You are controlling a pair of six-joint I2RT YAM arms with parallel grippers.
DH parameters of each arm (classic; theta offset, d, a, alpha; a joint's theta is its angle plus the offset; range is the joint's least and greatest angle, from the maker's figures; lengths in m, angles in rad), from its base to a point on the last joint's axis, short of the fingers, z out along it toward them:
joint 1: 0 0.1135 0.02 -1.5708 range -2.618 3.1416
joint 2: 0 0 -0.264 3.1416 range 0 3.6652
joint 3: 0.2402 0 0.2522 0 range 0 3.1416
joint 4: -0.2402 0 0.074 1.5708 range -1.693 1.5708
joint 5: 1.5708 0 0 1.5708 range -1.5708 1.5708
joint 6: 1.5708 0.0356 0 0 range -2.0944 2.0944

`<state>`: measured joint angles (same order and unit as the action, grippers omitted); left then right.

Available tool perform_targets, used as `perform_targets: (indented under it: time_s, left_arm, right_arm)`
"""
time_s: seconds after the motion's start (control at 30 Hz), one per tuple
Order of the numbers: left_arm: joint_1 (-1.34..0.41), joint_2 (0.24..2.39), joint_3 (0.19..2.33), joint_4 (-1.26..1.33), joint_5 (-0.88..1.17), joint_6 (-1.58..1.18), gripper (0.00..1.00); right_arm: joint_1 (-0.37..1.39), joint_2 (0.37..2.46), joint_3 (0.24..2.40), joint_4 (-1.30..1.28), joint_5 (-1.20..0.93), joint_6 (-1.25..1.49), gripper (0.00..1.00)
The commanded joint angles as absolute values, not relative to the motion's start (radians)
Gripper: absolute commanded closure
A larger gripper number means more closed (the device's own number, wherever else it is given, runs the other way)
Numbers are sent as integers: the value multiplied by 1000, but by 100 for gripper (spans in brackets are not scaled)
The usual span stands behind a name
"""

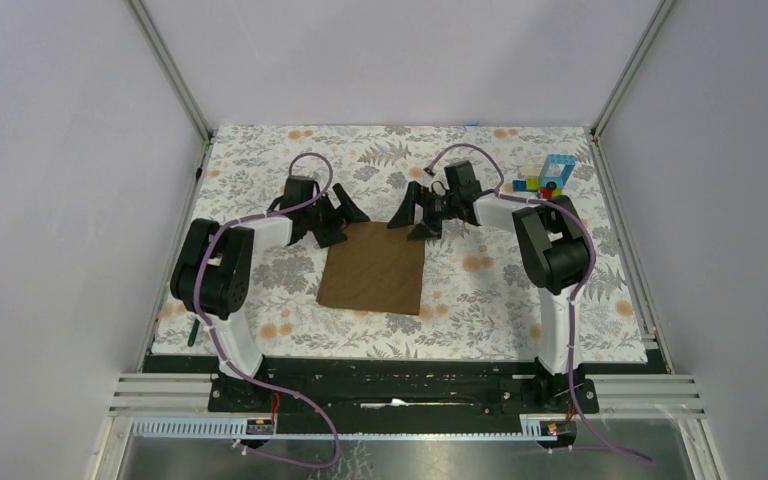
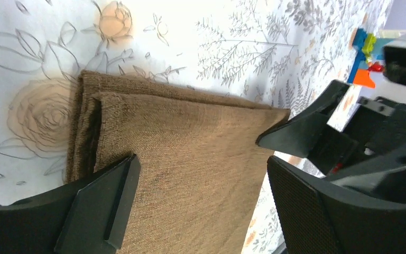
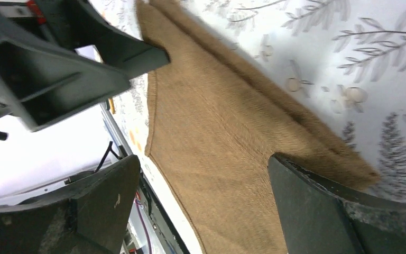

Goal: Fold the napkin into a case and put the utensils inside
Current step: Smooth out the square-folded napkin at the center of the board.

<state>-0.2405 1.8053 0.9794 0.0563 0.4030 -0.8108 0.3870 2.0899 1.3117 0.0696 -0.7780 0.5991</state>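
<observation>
Napkin (image 1: 372, 268) lies doubled at centre, layered edge on the far side. Left gripper (image 1: 343, 226) and right gripper (image 1: 416, 222) sit at its far corners, jaws spread, holding nothing. Judged mid-folding; the next fold needs a fresh edge pinch. Utensils partly hidden by the left arm

The napkin (image 1: 373, 268) is plain brown woven cloth, lying flat near the middle of the flowered table cover (image 1: 480, 290). It is folded over on itself: along its far edge the upper layer sits slightly back from the lower one
</observation>
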Motion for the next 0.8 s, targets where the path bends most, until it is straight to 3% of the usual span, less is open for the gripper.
perform_targets:
  time_s: [0.0,0.17,0.37,0.77]
  left_arm:
    - [-206,1855,997,89,334,-795,3]
    - [-198,1820,1002,30,293,-742,3]
    - [-210,1769,1040,60,418,-785,1]
    - [-175,1986,1099,205,483,-876,1]
  right_arm:
    - [342,2137,1336,98,-780,610,2]
    - [301,2127,1332,42,-754,568,1]
    - [311,2061,1326,127,-833,666,0]
    - [338,2225,1370,322,-885,784,0]
